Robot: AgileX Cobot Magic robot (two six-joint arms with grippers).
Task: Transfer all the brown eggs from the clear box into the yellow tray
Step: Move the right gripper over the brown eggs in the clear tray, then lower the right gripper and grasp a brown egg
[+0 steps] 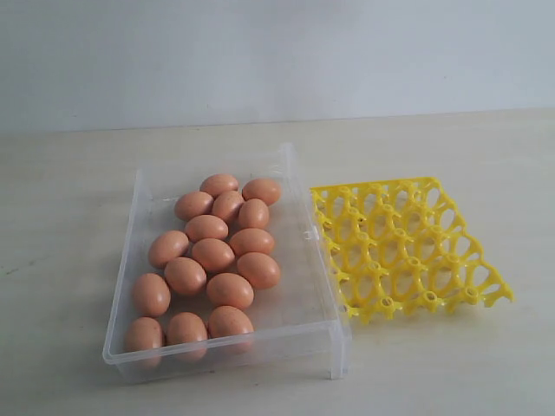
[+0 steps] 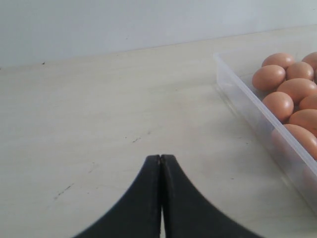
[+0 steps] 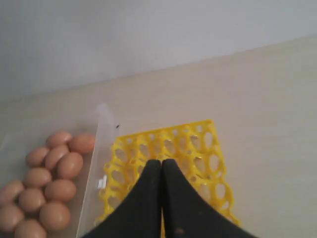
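Observation:
Several brown eggs [image 1: 213, 255] lie in the clear box [image 1: 299, 328] at the middle of the exterior view. The yellow tray [image 1: 403, 247] stands right beside the box, on its right, with no egg in its cups. Neither gripper shows in the exterior view. In the left wrist view my left gripper [image 2: 160, 157] is shut and empty over bare table, with the clear box [image 2: 237, 91] and its eggs [image 2: 278, 105] off to one side. In the right wrist view my right gripper [image 3: 161, 162] is shut and empty above the yellow tray [image 3: 203, 144], the eggs [image 3: 59, 190] beside it.
A pale wooden table [image 1: 78, 208] carries everything, and a plain white wall [image 1: 277, 52] closes the back. Bare table surface lies left of the box and right of the tray.

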